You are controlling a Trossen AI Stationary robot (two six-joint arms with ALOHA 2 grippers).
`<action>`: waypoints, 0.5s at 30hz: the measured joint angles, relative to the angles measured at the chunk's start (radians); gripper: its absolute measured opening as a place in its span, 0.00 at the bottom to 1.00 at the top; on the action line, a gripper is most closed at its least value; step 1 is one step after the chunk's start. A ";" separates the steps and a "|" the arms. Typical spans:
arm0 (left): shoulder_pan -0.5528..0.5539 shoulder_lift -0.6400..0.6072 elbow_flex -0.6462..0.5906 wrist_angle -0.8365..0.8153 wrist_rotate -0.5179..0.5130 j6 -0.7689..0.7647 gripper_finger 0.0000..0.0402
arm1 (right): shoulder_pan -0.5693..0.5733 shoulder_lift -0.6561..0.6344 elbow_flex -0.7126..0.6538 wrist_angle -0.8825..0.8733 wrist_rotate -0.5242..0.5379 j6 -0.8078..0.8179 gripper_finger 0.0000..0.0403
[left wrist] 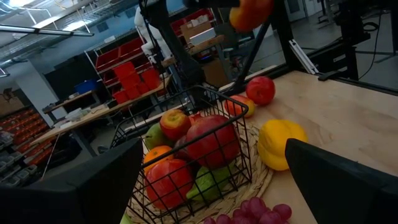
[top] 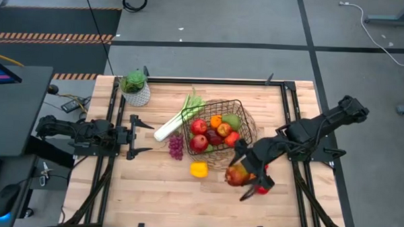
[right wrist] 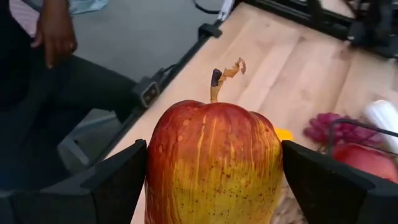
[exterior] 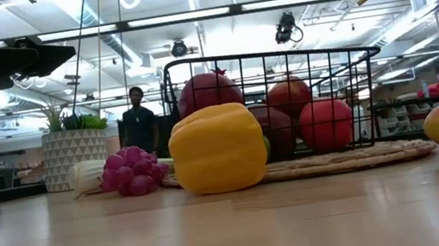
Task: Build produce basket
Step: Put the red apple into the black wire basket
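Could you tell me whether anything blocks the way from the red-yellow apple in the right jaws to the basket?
Nothing visible does. The right gripper holds the red-yellow apple just beside the basket, whose top is open; the yellow pepper lies off to the side.

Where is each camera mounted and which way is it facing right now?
High: overhead, straight down on table, both arms, left end effector open.
Low: table height, level past yellow pepper and basket; an arm's dark underside shows top left.
Left wrist: between own fingers, toward the basket.
Right wrist: right end effector clamping a red-yellow apple.
Shared: yellow pepper and grapes appear high, low, left wrist.
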 joint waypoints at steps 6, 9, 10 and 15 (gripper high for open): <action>0.000 0.000 0.000 0.000 0.000 0.000 1.00 | -0.047 0.001 0.000 0.058 0.003 0.035 0.89; 0.000 0.000 0.000 0.000 0.000 0.000 1.00 | -0.061 0.003 0.000 0.115 -0.003 0.080 0.89; 0.000 0.000 0.000 0.000 0.000 0.000 1.00 | -0.064 0.003 0.000 0.138 0.003 0.102 0.89; 0.000 0.000 0.000 0.000 0.000 0.000 1.00 | -0.078 0.003 0.000 0.237 0.239 0.274 0.89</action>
